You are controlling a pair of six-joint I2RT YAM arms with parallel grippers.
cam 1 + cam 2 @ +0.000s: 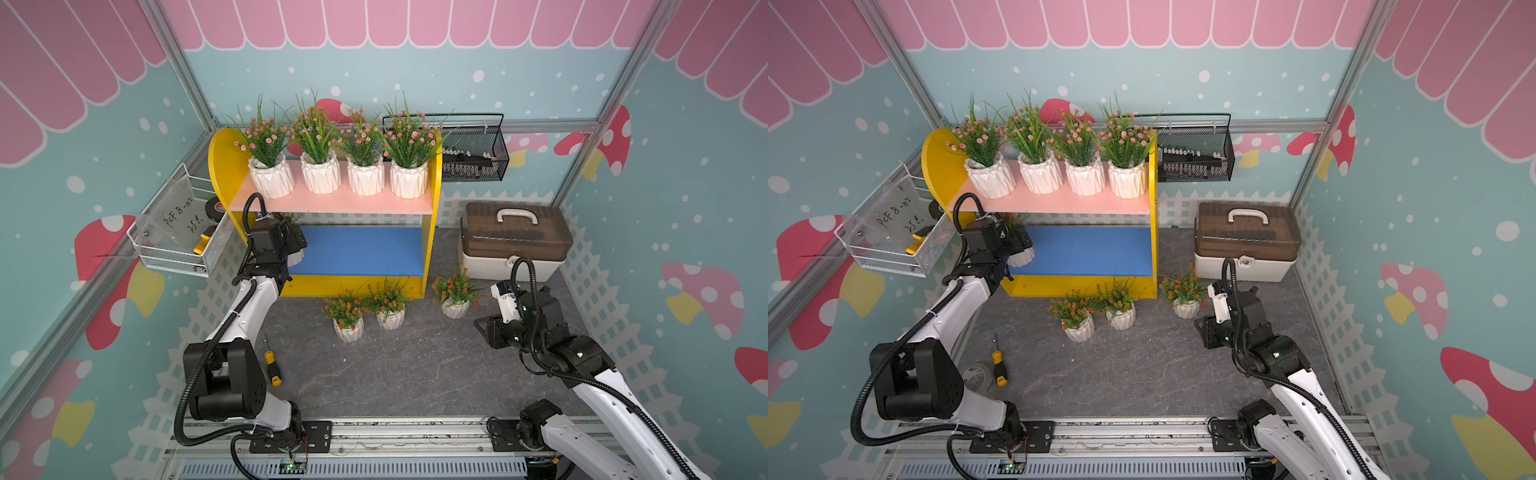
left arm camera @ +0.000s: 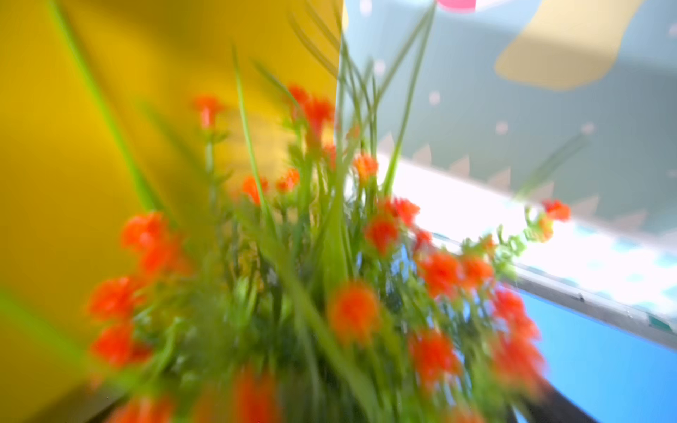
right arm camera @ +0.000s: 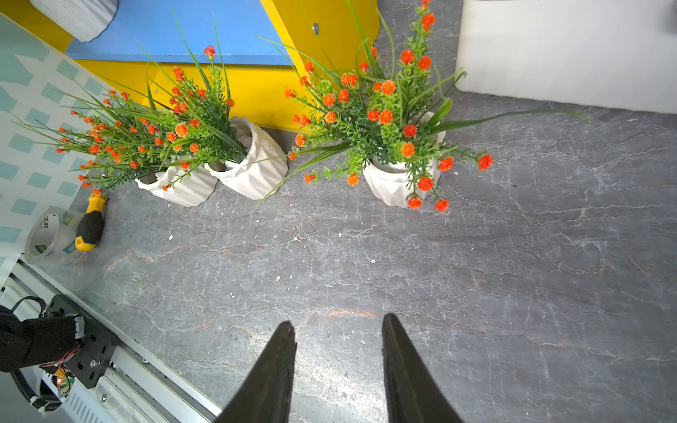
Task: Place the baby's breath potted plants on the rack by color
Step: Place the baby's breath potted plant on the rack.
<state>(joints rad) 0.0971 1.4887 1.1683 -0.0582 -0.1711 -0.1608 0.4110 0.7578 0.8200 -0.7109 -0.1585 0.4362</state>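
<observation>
Baby's breath potted plants lie beyond the right gripper, which we see nearest: that arm is folded low, its fingers parted and empty over the bare grey table. Next, three orange-red plants stand on the table just before the rack. The left arm stretches forward, the left gripper inside the lower tier at a fourth orange-red plant on the blue board; we cannot tell its grip. Farthest, four pink plants line the pink board.
</observation>
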